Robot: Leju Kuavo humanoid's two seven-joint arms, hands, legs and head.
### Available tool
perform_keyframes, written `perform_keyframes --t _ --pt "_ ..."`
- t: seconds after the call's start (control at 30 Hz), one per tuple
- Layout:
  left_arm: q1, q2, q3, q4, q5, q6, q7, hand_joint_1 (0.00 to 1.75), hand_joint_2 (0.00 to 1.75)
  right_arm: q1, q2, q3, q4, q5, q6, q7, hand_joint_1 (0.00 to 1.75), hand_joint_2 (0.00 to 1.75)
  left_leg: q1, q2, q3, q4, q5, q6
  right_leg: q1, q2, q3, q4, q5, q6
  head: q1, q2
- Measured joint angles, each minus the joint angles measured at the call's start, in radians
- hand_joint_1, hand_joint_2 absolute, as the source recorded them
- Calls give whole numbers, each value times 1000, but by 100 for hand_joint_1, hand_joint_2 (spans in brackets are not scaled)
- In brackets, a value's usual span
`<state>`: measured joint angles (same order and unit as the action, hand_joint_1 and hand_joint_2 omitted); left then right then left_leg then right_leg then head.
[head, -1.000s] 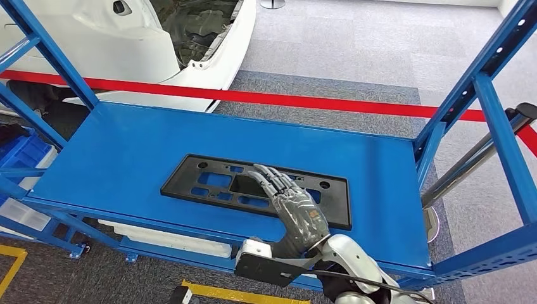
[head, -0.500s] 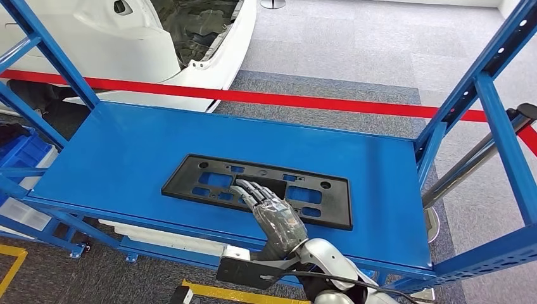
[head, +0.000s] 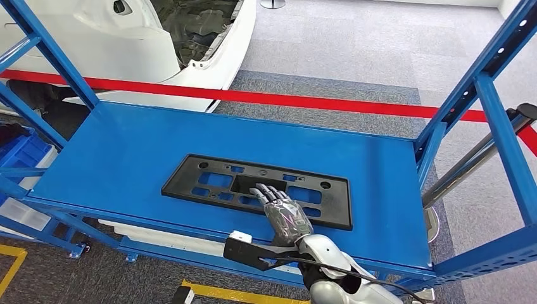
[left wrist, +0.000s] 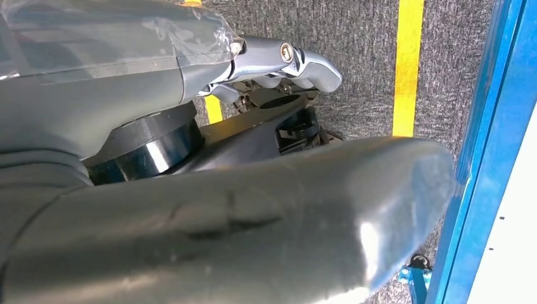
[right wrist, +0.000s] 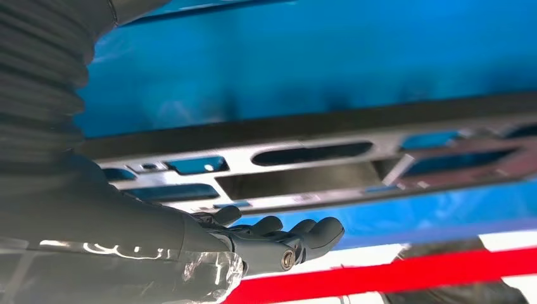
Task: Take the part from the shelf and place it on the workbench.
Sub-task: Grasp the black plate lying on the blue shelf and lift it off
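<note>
The part (head: 256,189) is a flat, black, oblong plastic plate with a raised rim and a row of rectangular cut-outs, through which the blue below shows. It lies flat on the blue shelf (head: 126,152), toward the shelf's near edge, with its long axis running left to right across the robot's front. The right hand (head: 284,212) comes in over the near long side, roughly at the plate's middle, palm down, with the fingers stretched forward over the central cut-outs; from the right wrist view the fingers (right wrist: 297,235) are extended and only slightly bent, with nothing between them, and the hand seems to hover close above the plate, though whether the fingertips touch it I cannot tell. So the part lies directly under and ahead of this hand, crosswise to the reach. The left hand (left wrist: 190,209) is seen at very close range in its wrist view, over grey carpet with yellow floor tape (left wrist: 405,69) beside the shelf's blue frame; how far open it is I cannot tell. The right hand is plainly the nearer. Beyond the shelf runs a red barrier strip (head: 266,98), and behind that stands a white car body (head: 190,44).
</note>
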<state>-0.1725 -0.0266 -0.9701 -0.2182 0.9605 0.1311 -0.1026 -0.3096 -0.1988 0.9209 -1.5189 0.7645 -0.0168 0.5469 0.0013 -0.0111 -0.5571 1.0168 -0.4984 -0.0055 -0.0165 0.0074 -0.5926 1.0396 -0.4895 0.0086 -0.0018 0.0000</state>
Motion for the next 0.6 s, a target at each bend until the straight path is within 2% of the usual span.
perform_keyframes --t 0.3,0.6 --pt "0 -2 0 0 3 15 -2 0 0 -10 -10 -4 34 112 58 83 0 175 0 0 0 0 0 0 0 0 0 0 0 0 0 0" --pt "0 -2 0 0 4 14 -3 0 0 -22 -14 -5 46 148 62 95 0 175 0 0 0 0 0 0 0 0 0 0 0 0 0 0"
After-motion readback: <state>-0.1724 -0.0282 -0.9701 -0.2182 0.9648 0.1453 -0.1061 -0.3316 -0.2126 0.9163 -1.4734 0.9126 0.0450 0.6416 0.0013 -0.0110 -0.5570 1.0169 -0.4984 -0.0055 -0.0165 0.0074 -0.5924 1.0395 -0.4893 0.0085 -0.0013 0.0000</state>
